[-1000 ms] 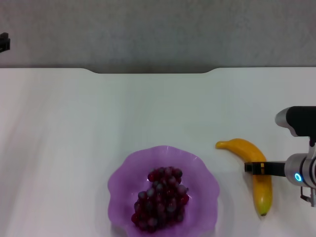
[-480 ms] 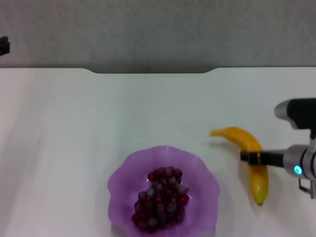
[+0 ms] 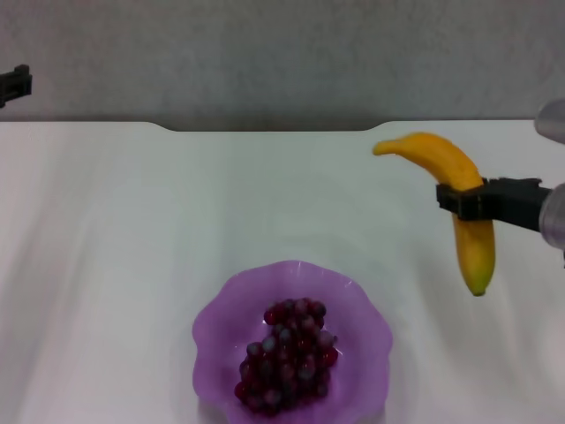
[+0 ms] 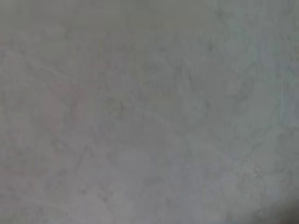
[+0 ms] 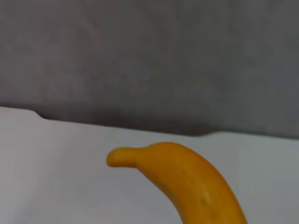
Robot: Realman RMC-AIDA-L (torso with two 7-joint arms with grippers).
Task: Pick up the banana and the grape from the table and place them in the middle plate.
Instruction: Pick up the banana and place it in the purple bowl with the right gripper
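Note:
My right gripper (image 3: 468, 200) is shut on the yellow banana (image 3: 455, 185) and holds it in the air above the white table (image 3: 132, 230), to the right of and beyond the plate. The banana's greenish tip hangs down. The banana also shows in the right wrist view (image 5: 187, 179). The bunch of dark red-purple grapes (image 3: 287, 353) lies in the translucent purple scalloped plate (image 3: 221, 322) near the table's front edge. Only a dark part of my left arm (image 3: 13, 84) shows at the far left edge, high up. The left wrist view shows just grey surface.
The table's far edge has a notch (image 3: 274, 128) with a grey wall behind it.
My right gripper has lifted the banana off the table, well up from its spot to the right of the plate. The grapes and plate have not moved.

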